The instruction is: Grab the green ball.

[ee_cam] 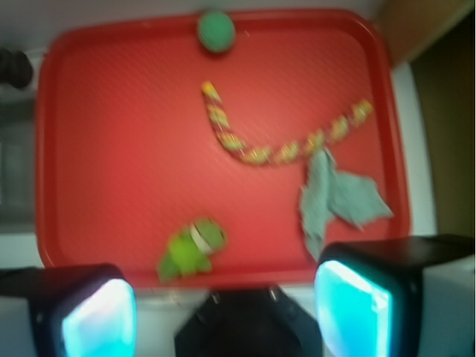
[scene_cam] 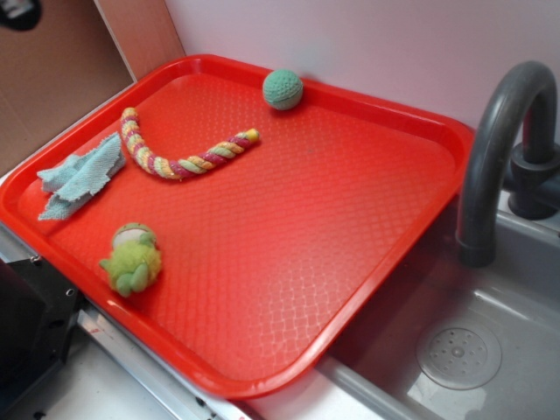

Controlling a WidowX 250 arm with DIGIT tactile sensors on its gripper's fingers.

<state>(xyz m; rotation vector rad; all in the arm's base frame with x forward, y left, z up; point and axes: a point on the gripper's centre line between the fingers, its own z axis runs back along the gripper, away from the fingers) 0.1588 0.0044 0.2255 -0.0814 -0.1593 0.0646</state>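
Observation:
The green ball [scene_cam: 283, 89] is a small teal knitted ball resting at the far edge of the red tray [scene_cam: 350, 219]. In the wrist view the green ball [ee_cam: 216, 30] sits at the top, at the tray's far rim [ee_cam: 74, 149]. My gripper [ee_cam: 227, 312] hangs high above the near side of the tray, far from the ball. Its two cyan pads [ee_cam: 353, 305] stand wide apart with nothing between them. Only a small part of the gripper shows in the exterior view.
A yellow-green plush toy [scene_cam: 132, 259] lies near the tray's front left. A braided rope [scene_cam: 184, 156] curves across the back left, beside a light blue cloth [scene_cam: 80, 175]. A grey faucet [scene_cam: 503, 149] and sink [scene_cam: 455, 350] stand to the right.

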